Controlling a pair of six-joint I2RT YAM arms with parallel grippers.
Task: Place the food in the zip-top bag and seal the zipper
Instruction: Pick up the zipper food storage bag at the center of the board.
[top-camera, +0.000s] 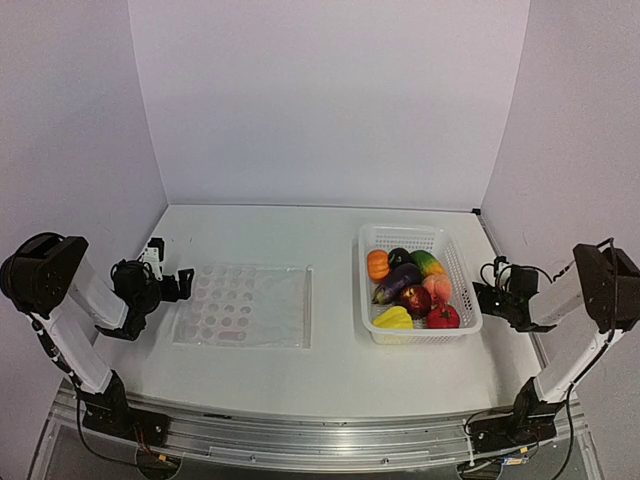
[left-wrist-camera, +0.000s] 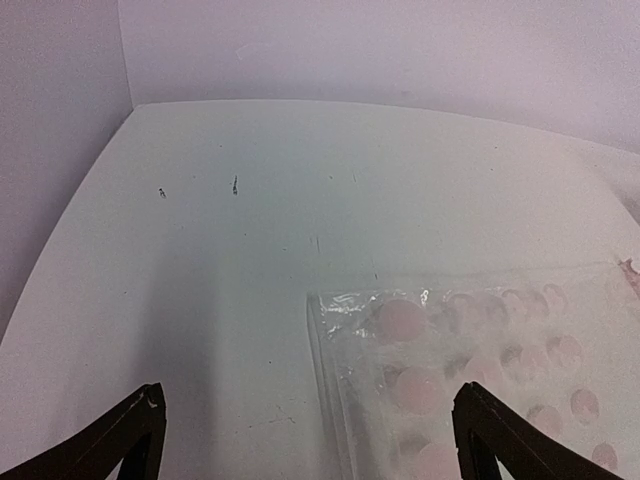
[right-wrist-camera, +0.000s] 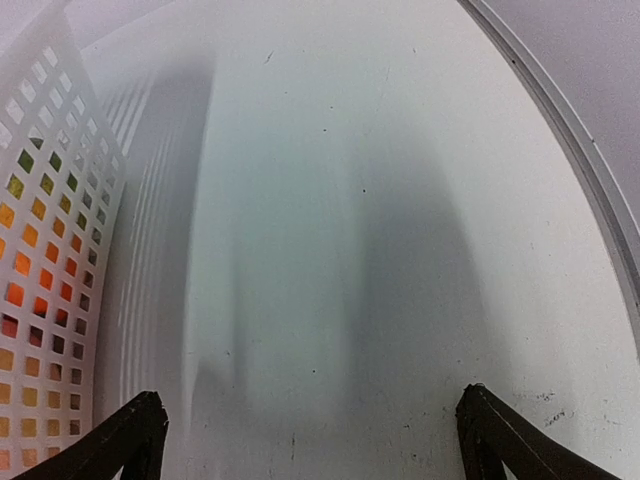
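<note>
Left claw (left-wrist-camera: 310, 400) and right claw (right-wrist-camera: 310, 400) both gape wide, empty. The bag (top-camera: 245, 305) lies flat on the bench (top-camera: 300, 380); it could slide instead of opening.

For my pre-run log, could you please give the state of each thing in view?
Bag, empty, flat on the table.
Basket, upright, holding the food.
Left gripper, open, empty.
Right gripper, open, empty.

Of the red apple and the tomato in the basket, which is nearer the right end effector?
The bright red tomato, in the basket's near-right corner; the darker apple lies further left, beside the yellow pepper.
</note>
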